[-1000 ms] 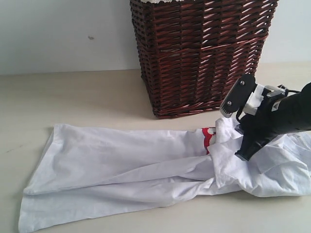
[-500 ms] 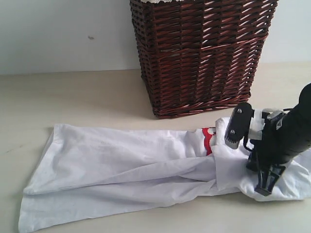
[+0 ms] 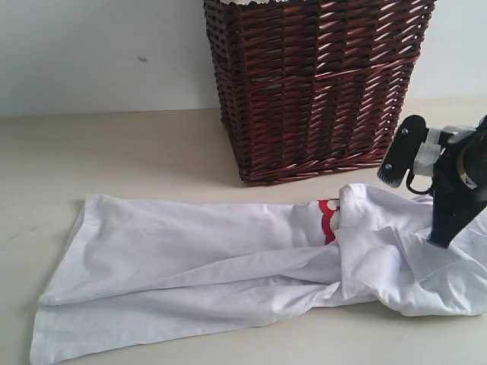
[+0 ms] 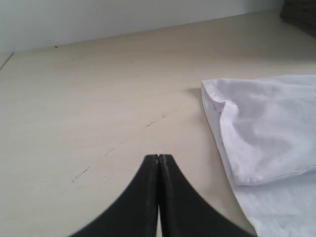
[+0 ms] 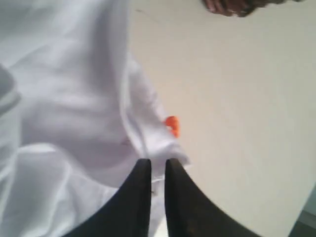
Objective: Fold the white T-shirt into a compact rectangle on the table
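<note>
Right pincer [image 5: 157,160]: jaws set almost together, only a thin slit between, white cloth visible through it. Pinching that cloth or merely held over it: cannot tell. Tip raised above the bunched end of the white T-shirt [image 3: 190,251].

Just beside the tips, in the right wrist view alone, a small orange neck tag [image 5: 172,125] at the cloth's edge. In the exterior view alone, a patch of red-outlined lettering [image 3: 327,217] tucked in a fold.

Left pincer [image 4: 158,156]: clenched, jaws flat against each other, nothing between them, over bare worktop [image 4: 98,98], apart from the shirt's straight end. Out of frame in the exterior view.

T-shirt laid lengthwise on the worktop as a long folded band, flat straight end to the left, rumpled end to the right under the right arm, reaching the frame's right edge.

Behind the shirt, near but not touching, a dark brown wicker basket [image 3: 312,91], upright. At its rim a pale sliver, too little shown to name; inside hidden from every view.

Open worktop left of the basket and behind the shirt; only a narrow bare strip in front of the shirt's right half.
</note>
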